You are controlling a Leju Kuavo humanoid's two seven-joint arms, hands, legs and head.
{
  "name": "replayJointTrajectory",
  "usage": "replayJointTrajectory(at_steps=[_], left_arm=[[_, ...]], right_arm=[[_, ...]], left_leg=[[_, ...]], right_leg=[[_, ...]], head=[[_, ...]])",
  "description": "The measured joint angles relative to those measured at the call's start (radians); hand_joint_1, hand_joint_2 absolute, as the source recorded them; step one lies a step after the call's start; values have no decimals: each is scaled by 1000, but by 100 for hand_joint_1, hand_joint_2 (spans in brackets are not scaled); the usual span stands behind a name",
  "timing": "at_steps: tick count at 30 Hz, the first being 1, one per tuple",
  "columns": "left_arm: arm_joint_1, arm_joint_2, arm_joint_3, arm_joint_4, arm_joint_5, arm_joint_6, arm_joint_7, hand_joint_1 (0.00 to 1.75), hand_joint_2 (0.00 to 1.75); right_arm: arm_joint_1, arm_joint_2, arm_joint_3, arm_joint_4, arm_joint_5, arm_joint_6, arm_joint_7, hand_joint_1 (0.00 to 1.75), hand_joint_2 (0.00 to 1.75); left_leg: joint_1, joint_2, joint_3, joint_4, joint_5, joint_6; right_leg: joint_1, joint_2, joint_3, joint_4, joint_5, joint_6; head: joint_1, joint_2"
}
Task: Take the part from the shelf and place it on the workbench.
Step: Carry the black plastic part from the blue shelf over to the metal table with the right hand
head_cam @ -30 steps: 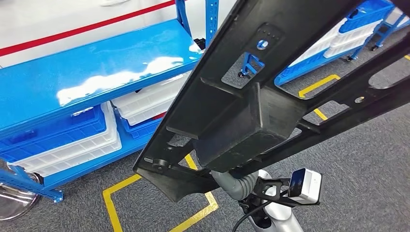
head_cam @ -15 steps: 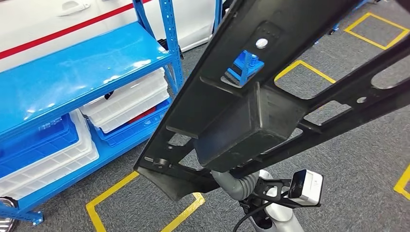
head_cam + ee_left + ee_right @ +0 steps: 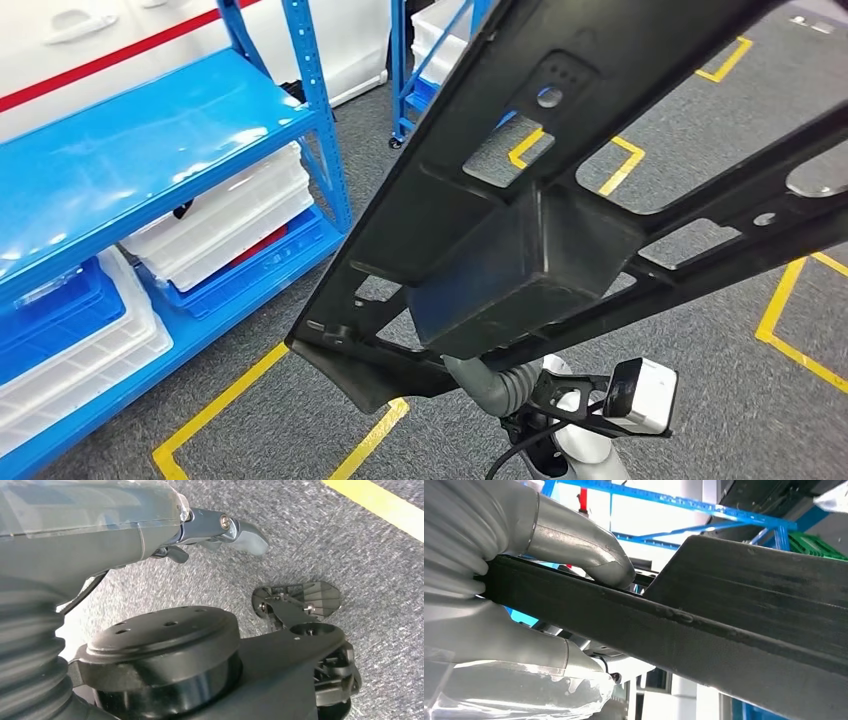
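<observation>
- Right hand [image 3: 519, 595] holds the big black part [image 3: 560, 200] tight, carrying it away from the blue shelf [image 3: 150, 150].
- Left hand [image 3: 210, 530] hangs down; its fingers are apart.
- Next, I think: find the worktop.

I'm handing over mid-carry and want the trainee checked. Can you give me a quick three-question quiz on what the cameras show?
1. True or false: the part lies on the blue shelf.
2. What is stored under the shelf's top board? A) white and blue bins B) cardboard boxes C) tyres
3. Fill in: the part is gripped by the robot's ____ hand.

Key
1. False. It is held up in the air, off to the side of the shelf.
2. A
3. Right. The right hand has its thumb on one side of the part's edge and its fingers on the other.
</observation>
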Motion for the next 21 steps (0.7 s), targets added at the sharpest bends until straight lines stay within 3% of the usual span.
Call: replayJointTrajectory(at_steps=[2,3,5,6,8,10,11,12,13,14,16,17,19,21], left_arm=[[-1,0,0,0,0,-1,2,0,175],[-1,0,0,0,0,-1,4,0,175],[-1,0,0,0,0,-2,7,0,175],[-2,0,-1,0,-1,-2,8,0,175],[-4,0,-4,0,-1,-3,9,0,175],[-1,1,-5,0,-1,-2,11,0,175],[0,1,-5,0,-3,-1,12,0,175],[0,1,-6,0,-5,1,15,0,175],[-1,1,-8,0,-9,3,18,0,175],[-2,1,-10,0,-14,4,23,0,175],[0,1,-13,0,-20,5,30,0,175],[1,1,-14,0,-21,4,31,0,175],[3,1,-15,0,-22,1,32,0,175],[2,1,-16,0,-23,0,32,0,175]], right_arm=[[-2,1,-2,-4,6,-2,-1,175,175],[-3,1,-3,-6,7,-2,-1,175,175],[-2,2,-6,-8,9,-5,0,175,175],[-1,2,-8,-11,10,-7,0,175,175],[0,5,-11,-16,11,-13,1,175,175],[2,8,-12,-20,15,-15,0,175,175],[3,10,-12,-20,18,-16,0,175,175],[5,10,-12,-21,22,-16,0,175,175],[6,10,-13,-21,27,-16,1,175,175],[7,10,-14,-21,31,-17,1,175,175],[7,11,-16,-24,36,-18,1,175,175],[6,12,-17,-26,38,-19,0,175,175],[7,14,-20,-28,40,-21,0,175,175],[10,15,-23,-31,41,-22,0,175,175]], left_leg=[[-7,15,0,2,-2,-4],[-9,24,-1,3,-3,-7],[-12,43,-1,4,-4,-15],[-10,41,-2,9,-10,-20],[-7,3,-23,63,-50,-29],[-2,-43,-77,190,-120,-36],[0,-51,-105,254,-145,-38],[1,-54,-120,290,-151,-40],[2,-55,-117,288,-137,-41],[4,-58,-96,248,-107,-40],[9,-98,-33,115,-41,-38],[12,-120,-10,63,-25,-37],[11,-143,3,27,-23,-32],[11,-123,1,20,-15,-20]], right_leg=[[11,-38,62,-121,35,-10],[15,-48,74,-148,37,-15],[17,-33,70,-156,39,-22],[14,-22,69,-160,42,-26],[7,-4,69,-166,49,-36],[5,15,66,-166,53,-42],[5,26,65,-165,55,-43],[5,38,63,-163,55,-44],[5,50,62,-160,56,-44],[4,63,61,-157,56,-43],[4,88,57,-148,55,-38],[4,98,52,-143,56,-33],[1,117,39,-139,62,-20],[-1,128,29,-137,67,-6]], head=[[0,0],[0,0],[-1,0],[-1,0],[-1,0],[-2,0],[-2,0],[-2,0],[-2,0],[-2,0],[-1,0],[-1,0],[-1,0],[-1,0]])
